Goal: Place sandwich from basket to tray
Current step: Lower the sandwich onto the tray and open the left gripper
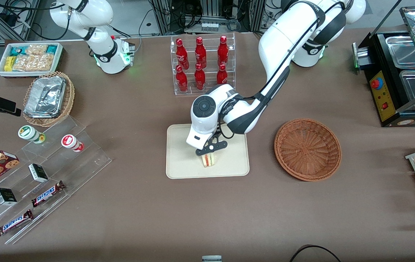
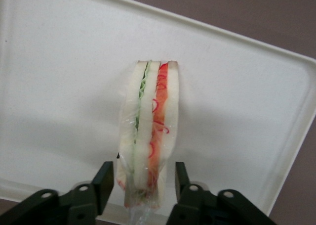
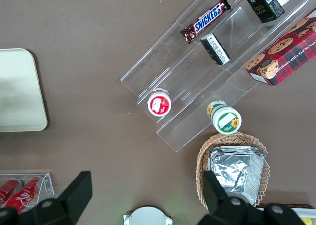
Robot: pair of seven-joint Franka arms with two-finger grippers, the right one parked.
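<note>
The sandwich (image 1: 209, 160) (image 2: 148, 131) stands on its edge on the cream tray (image 1: 182, 160) (image 2: 59, 86), near the middle of the tray; it is wrapped in clear film, with red and green filling showing. My left gripper (image 1: 210, 151) (image 2: 142, 178) is right above it and open, its fingers (image 2: 103, 180) straddling the sandwich's upper end with a small gap on each side. The reddish-brown wicker basket (image 1: 307, 149) sits empty beside the tray, toward the working arm's end of the table.
A clear rack of red bottles (image 1: 202, 63) stands farther from the front camera than the tray. Toward the parked arm's end are acrylic steps with snacks (image 1: 47, 163) and a tan basket of foil containers (image 1: 49, 96). A black food warmer (image 1: 400, 72) stands toward the working arm's end.
</note>
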